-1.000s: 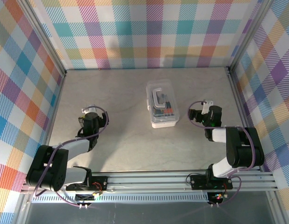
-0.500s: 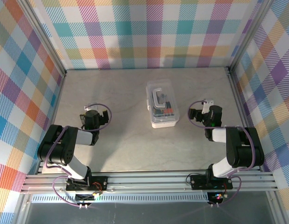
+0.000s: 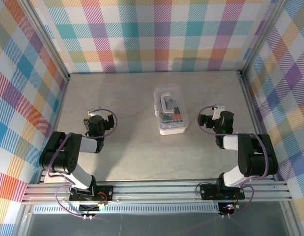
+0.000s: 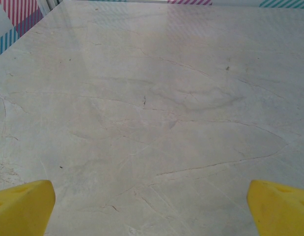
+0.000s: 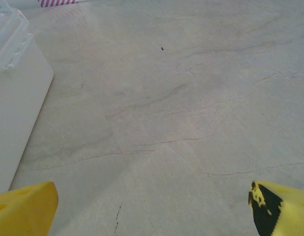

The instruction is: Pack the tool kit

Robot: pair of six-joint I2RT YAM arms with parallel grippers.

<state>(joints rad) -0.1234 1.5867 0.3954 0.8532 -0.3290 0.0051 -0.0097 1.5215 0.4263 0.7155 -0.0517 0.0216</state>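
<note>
Two arms parked low on the desk (image 3: 132, 147), one on each side of the tool kit (image 3: 170, 110).

The case sits about mid-desk, long axis running near to far and its edges roughly square to the desk edges. I see a white handle (image 3: 166, 103) on top, and dark and red shapes show through the plastic at its near end. I can't tell whether the lid is latched.

The left gripper (image 3: 97, 119) is well left of the case with its fingers wide apart and nothing between them. In the left wrist view the left gripper (image 4: 152, 211) shows both yellow fingertips (image 4: 21, 209) at the bottom corners, with bare desk ahead up to the far wall. There is plenty of free surface between it and the case.

The right gripper (image 3: 216, 121) is right of the case and nearer to it than the left one is. Its fingers are also spread wide and empty. In the right wrist view the right gripper (image 5: 152, 211) has the case's side wall (image 5: 14, 88) along the left edge of frame, apart from the left fingertip (image 5: 24, 206). The desk ahead and to the right is open.

The checked walls (image 3: 24, 73) and corner posts box in the left, right and far edges, and the mounting rail (image 3: 156, 189) closes the near edge. The desk is bare between the case and the far wall, and between the case and the rail.
</note>
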